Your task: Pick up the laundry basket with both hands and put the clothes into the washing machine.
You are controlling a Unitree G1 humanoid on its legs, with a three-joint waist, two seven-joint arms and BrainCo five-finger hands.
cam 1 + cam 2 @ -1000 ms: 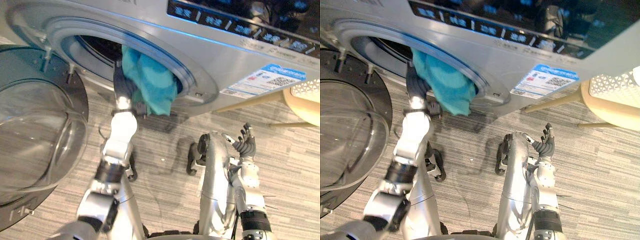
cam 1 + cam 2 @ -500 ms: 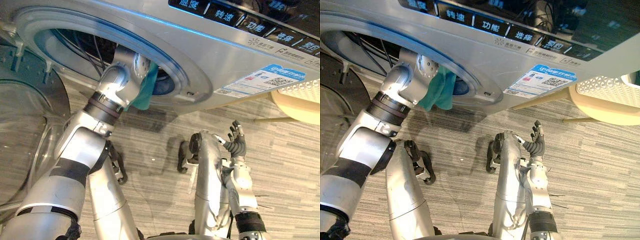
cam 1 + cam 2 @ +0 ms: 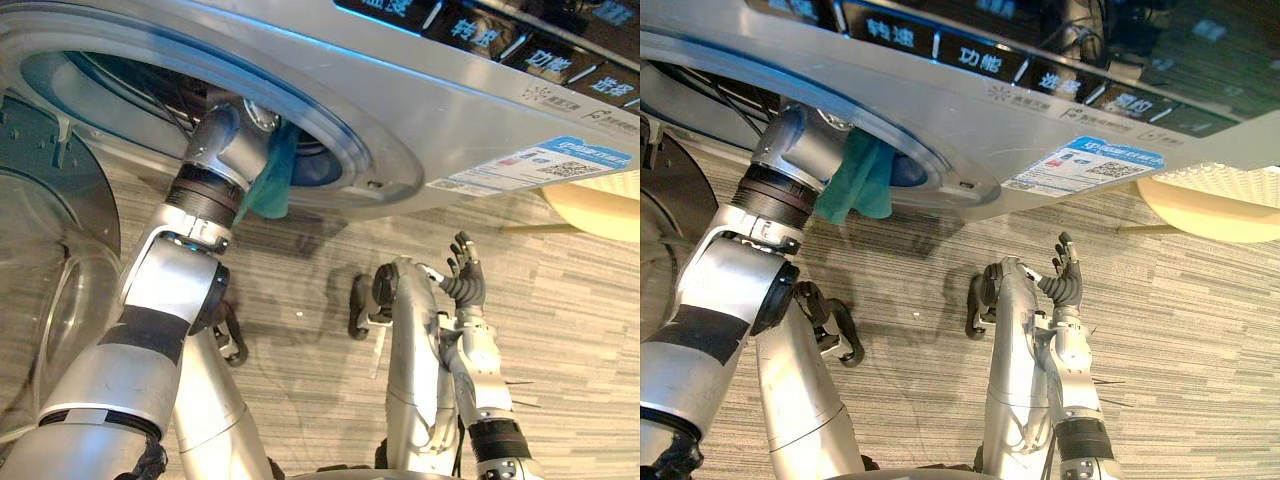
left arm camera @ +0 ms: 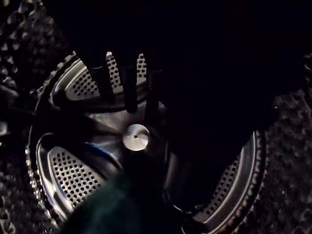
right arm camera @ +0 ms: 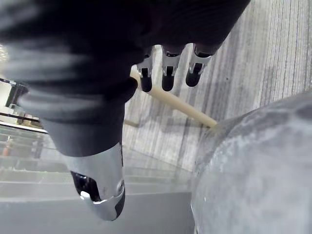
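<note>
Since a second ago the left hand (image 4: 130, 83) has pushed deeper into the washing machine (image 3: 440, 110), now inside the drum (image 4: 136, 137); its fingers have opened. Teal cloth (image 3: 268, 185) hangs over the opening's lower rim. Right hand (image 3: 465, 282) is raised, loosely spread, empty.

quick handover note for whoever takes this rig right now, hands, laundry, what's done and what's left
Left hand: reached inside the washing machine, in its drum; its fingers are spread open.
Right hand: open, empty, raised at the robot's right.
Teal cloth: partly in the drum, the rest hanging out over the opening's rim beside the left forearm.
Glass door: swung open.
Cream basket: at the right edge by the machine, neither hand on it.
Done: cloth brought to the drum.
Left: push it fully in, withdraw the arm.
</note>
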